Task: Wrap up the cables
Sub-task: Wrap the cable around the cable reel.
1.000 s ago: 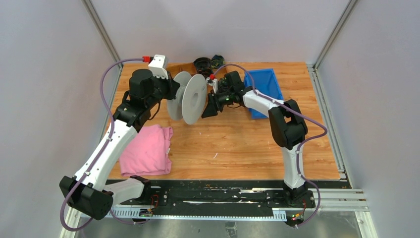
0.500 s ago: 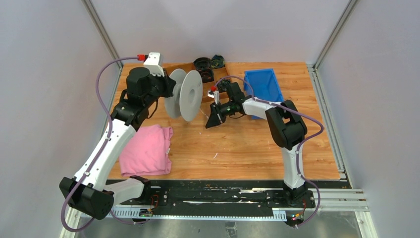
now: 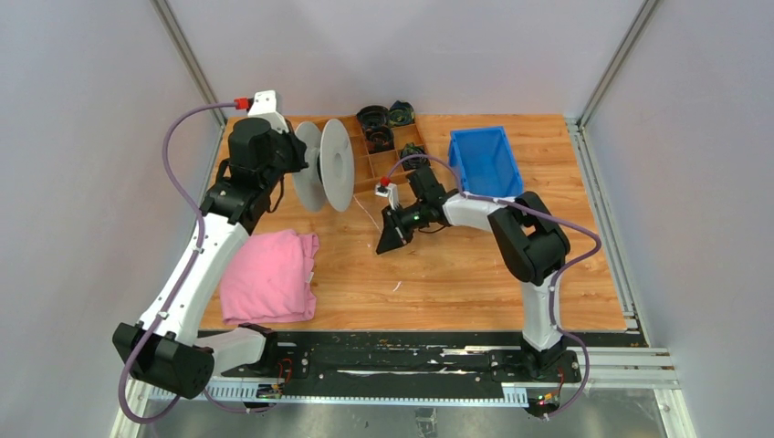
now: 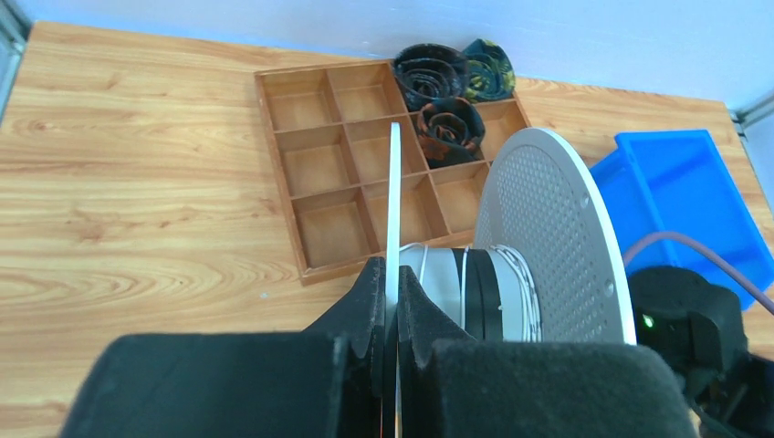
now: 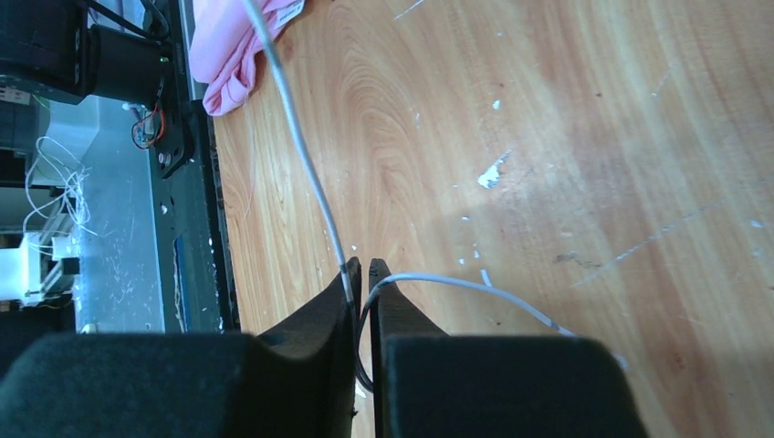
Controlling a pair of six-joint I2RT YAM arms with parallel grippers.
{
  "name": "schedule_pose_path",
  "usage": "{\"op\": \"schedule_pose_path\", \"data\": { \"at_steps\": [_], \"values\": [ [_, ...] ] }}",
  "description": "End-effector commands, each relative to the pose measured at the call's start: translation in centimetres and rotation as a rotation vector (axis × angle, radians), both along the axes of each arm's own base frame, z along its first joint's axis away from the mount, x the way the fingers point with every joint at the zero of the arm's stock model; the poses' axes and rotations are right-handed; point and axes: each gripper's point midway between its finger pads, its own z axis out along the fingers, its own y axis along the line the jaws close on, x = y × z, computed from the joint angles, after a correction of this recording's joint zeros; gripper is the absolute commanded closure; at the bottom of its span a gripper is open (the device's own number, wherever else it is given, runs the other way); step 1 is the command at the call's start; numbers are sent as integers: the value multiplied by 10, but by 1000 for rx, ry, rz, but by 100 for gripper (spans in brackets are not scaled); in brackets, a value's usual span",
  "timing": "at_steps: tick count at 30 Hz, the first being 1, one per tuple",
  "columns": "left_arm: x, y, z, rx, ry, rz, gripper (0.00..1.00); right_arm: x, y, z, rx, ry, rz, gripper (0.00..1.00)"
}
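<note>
wrist view, right gripper (image 5: 363, 270) pinching cable (image 5: 290, 114)

- The left end effector (image 3: 294, 166) grips the left flange of a white spool (image 3: 336, 178), held on edge over the far left of the worktop (image 3: 456, 274).
- A thin cable (image 3: 367, 213) runs from the spool down to the right end effector (image 3: 392, 237), which sits low over the wood.
- A pink cloth (image 3: 269, 274) lies at the near left.
- A blue bin (image 3: 484, 160) sits far right, with a wooden compartment tray (image 3: 379, 169) beside it.
</note>
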Motion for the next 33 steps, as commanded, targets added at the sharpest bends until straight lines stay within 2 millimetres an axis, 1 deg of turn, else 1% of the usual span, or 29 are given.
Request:
{"op": "schedule_pose_path", "data": {
  "at_steps": [1,5,8,10,14,20,24,29,33],
  "values": [
    [10,20,35,-38,-110,117,100,-18,13,18,11,-80,28,95],
    [16,27,31,-47,-105,156,100,-44,30,27,12,-113,82,97],
    [20,31,29,-33,-109,182,100,-60,41,37,12,-129,120,98],
    [22,33,28,-20,-114,193,100,-70,47,47,19,-139,146,99],
    [24,37,21,11,-114,206,100,-85,62,70,44,-147,227,99],
    [26,41,7,55,-115,216,100,-84,76,106,83,-149,263,99],
    [24,40,-2,105,-120,215,100,-77,84,141,115,-182,256,99],
    [20,33,-11,168,-127,198,100,-70,93,183,160,-222,236,99],
    [18,29,-18,205,-128,181,100,-60,96,210,171,-256,212,99]
  ]
}}
